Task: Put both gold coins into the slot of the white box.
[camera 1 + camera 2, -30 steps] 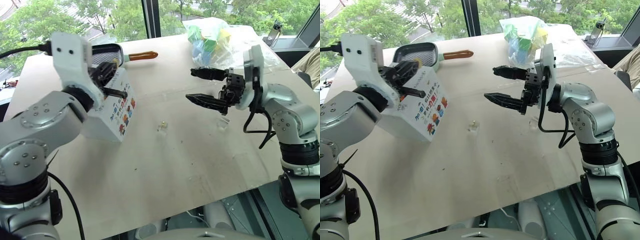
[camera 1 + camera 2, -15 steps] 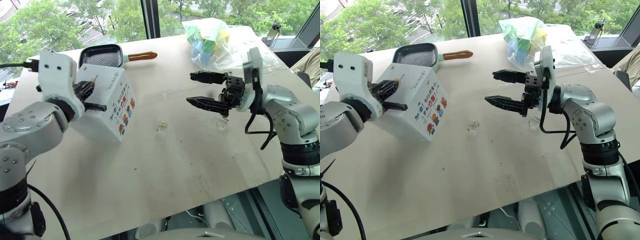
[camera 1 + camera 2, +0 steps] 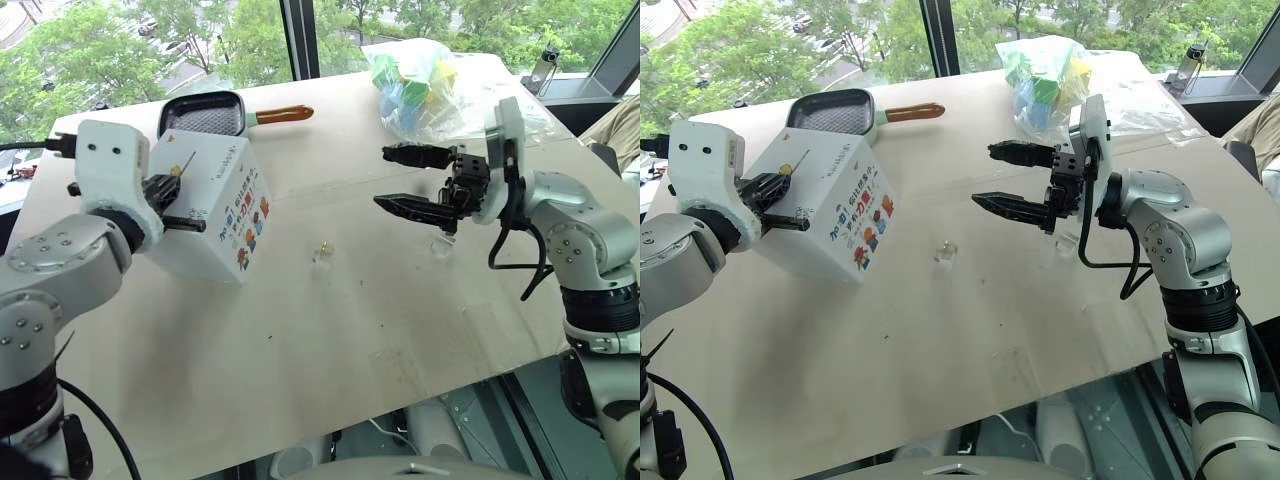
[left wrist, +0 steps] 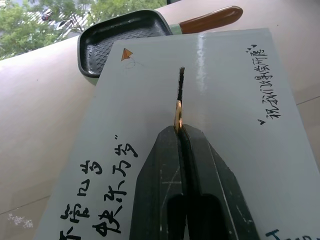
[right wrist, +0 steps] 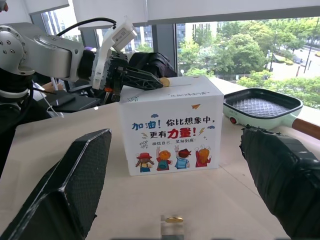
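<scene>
Box [image 3: 215, 205] left on table [image 3: 400, 330], pan [image 3: 205, 110] behind, coin [image 3: 324, 247] right.

I see the white box [image 3: 825, 208] tilted on the table [image 3: 970, 340], my left gripper [image 3: 785, 205] closed over its top face. A dark pan [image 3: 832, 111] sits just behind the box. Well right of the box, my right gripper [image 3: 1000, 178] hangs spread wide.
</scene>
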Action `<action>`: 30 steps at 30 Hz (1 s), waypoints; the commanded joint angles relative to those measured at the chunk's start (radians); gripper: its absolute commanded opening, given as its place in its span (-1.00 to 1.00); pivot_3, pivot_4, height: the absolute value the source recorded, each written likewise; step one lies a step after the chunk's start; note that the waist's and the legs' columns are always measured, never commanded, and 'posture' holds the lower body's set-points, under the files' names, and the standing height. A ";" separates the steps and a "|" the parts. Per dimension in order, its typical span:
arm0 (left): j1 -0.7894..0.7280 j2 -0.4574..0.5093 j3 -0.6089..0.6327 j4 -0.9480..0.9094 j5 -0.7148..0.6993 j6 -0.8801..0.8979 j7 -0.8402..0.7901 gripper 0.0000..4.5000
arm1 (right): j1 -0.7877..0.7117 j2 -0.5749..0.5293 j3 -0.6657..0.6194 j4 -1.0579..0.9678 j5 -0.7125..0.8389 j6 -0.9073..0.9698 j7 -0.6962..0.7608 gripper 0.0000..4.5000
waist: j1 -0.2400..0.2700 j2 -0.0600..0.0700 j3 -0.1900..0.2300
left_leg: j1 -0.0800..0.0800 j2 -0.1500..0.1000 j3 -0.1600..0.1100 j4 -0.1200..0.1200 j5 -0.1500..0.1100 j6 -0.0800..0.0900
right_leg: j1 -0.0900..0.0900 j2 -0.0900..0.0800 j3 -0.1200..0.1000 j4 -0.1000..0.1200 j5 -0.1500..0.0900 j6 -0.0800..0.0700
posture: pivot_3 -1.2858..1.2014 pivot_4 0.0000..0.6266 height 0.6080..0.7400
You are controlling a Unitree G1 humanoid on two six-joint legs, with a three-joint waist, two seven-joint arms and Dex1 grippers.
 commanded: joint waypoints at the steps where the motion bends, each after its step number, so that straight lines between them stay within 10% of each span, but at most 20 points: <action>1: 0.023 -0.014 0.002 0.006 0.044 0.012 -0.024 -0.75 | 0.004 -0.002 -0.033 -0.022 0.004 -0.022 -0.001 1.00 | 0.000 0.000 0.000 | 0.000 0.000 0.000 0.000 0.000 0.000 | 0.000 0.000 0.000 0.000 0.000 0.000 | 0.03 -0.52 0.71; 8: -0.033 -0.122 0.047 0.010 0.149 -0.075 0.001 0.46 | 0.021 -0.004 -0.032 -0.021 -0.015 -0.049 -0.002 1.00 | 0.005 0.000 -0.001 | 0.000 0.000 -0.001 0.001 0.000 0.000 | 0.001 -0.001 0.000 0.000 0.000 0.000 | 0.03 -0.52 0.71; 20: 0.249 -0.160 -0.079 -0.389 0.068 -0.335 -0.523 0.46 | 0.277 -0.089 -0.008 0.006 -0.183 -0.256 0.081 1.00 | -0.003 -0.002 -0.001 | -0.001 0.000 0.000 0.000 0.000 0.000 | 0.000 0.000 0.002 -0.003 0.000 0.000 | 0.03 -0.52 0.71; 30: 0.719 -0.200 -0.339 -0.281 0.565 -0.681 -0.691 0.46 | 0.436 -0.035 0.056 0.044 -0.339 -0.390 0.005 1.00 | -0.002 -0.001 -0.001 | 0.008 0.001 0.004 0.001 0.000 0.001 | 0.009 0.001 0.003 -0.002 -0.001 -0.003 | 0.03 -0.52 0.71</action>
